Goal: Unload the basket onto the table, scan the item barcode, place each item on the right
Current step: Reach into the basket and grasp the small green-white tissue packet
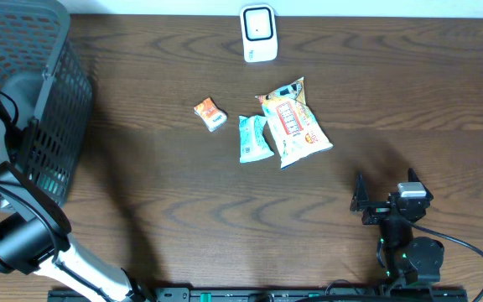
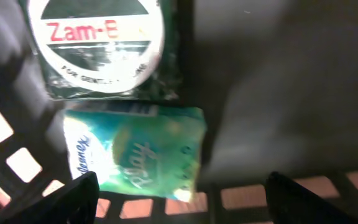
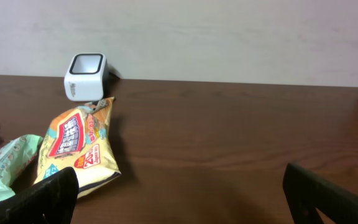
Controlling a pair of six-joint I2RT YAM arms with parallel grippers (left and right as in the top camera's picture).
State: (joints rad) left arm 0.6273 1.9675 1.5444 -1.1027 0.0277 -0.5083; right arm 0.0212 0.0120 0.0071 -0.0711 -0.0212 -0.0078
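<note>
Left arm is reaching into the black basket (image 1: 49,50) in the upper left of the overhead frame. We are judging that it holds the unscanned stock, so the arm is working there rather than on the desk (image 1: 183,226). The scanner (image 1: 258,33) is standing at the top centre, window facing the arms. A yellow snack bag (image 1: 294,126), a pale green pouch (image 1: 254,138) and a small orange packet (image 1: 210,113) are lying just below it; we cannot tell whether they are scanned. In the left wrist view the left end effector (image 2: 182,196) is hanging released, jaws spread wide and gripping nothing. It is lining up on a teal tissue pack (image 2: 135,152), lying flat on the basket floor just below a dark green Zam-labelled package (image 2: 98,46). We are taking the tissue pack as the item to scan. One finger is overlapping its lower corner; contact we cannot tell. The right end effector (image 3: 179,180) is waiting fully spread and empty at the lower right of the overhead frame, well apart from the packets.
</note>
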